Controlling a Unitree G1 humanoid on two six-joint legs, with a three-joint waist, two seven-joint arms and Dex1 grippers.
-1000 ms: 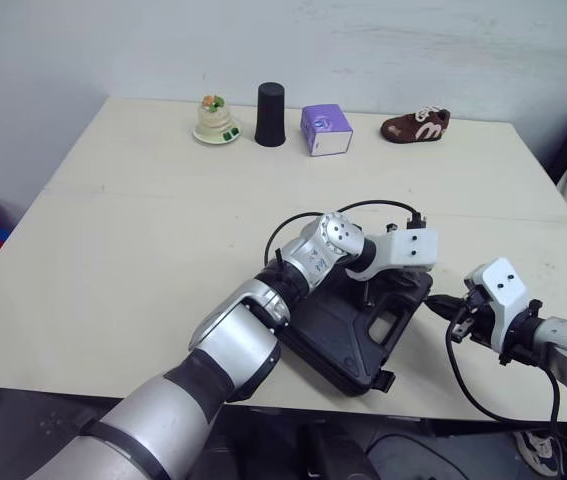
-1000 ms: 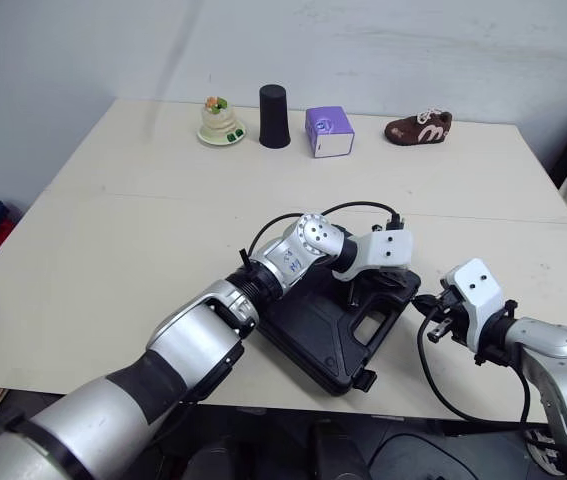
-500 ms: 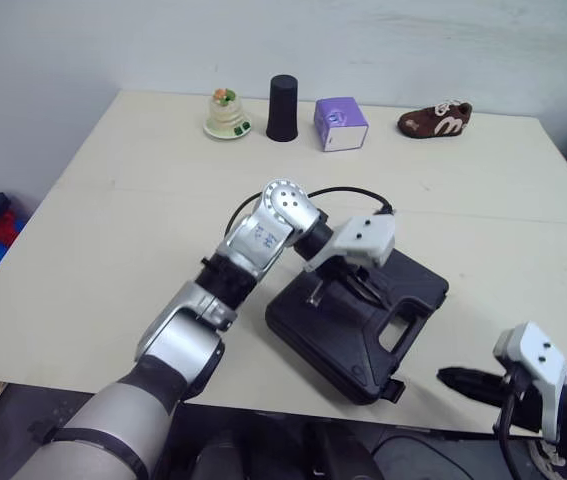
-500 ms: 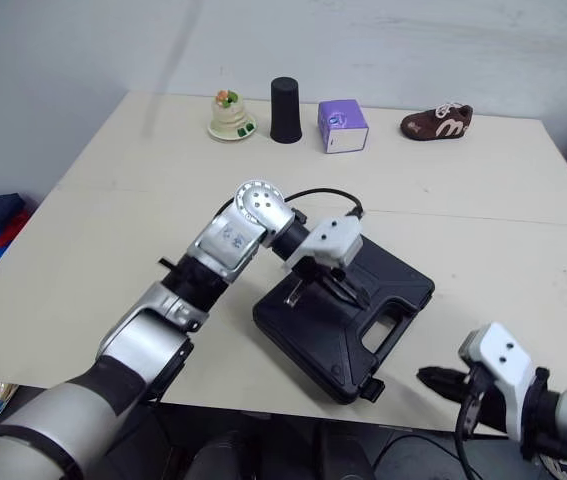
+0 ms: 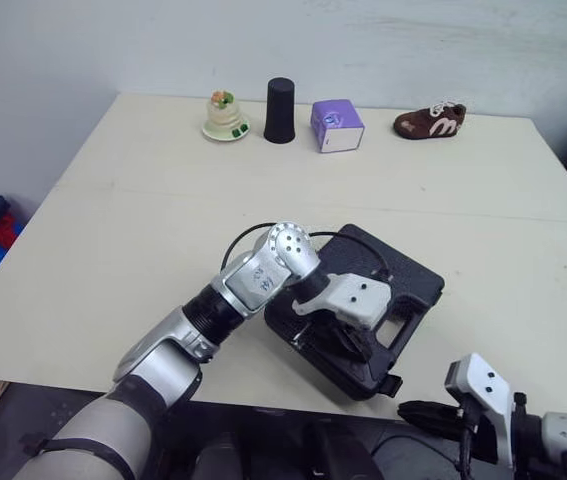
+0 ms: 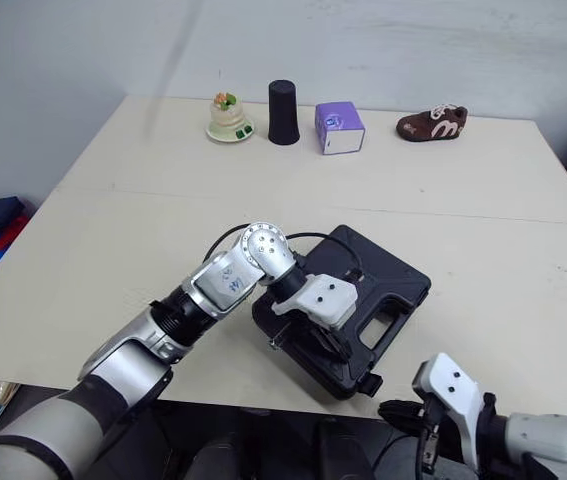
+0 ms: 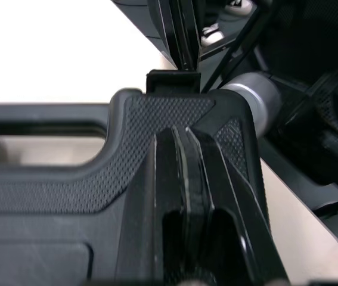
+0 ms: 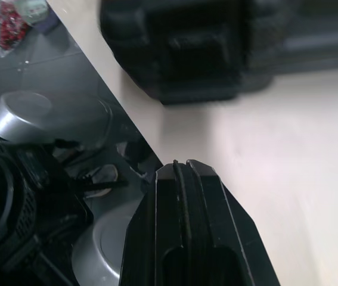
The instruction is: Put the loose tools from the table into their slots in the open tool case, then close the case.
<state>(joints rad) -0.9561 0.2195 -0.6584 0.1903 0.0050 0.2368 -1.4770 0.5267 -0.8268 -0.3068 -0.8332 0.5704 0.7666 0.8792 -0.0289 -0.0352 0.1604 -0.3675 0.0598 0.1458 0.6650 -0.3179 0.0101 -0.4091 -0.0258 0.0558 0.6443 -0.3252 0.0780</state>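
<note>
Case (image 5: 413,275): lid down, 5 o'clock on the worktop (image 5: 143,230).
Left jaws: clenched, over its near edge; press squarely beside the latch (image 5: 391,383).
Right jaws: clenched, moving in toward the latch.

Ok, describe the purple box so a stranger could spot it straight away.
Look to the far edge of the pale table, where four small things stand in a row. The purple box is third from the robot's left, between the black cup and the brown shoe; it is the only boxy, purple one.
</note>
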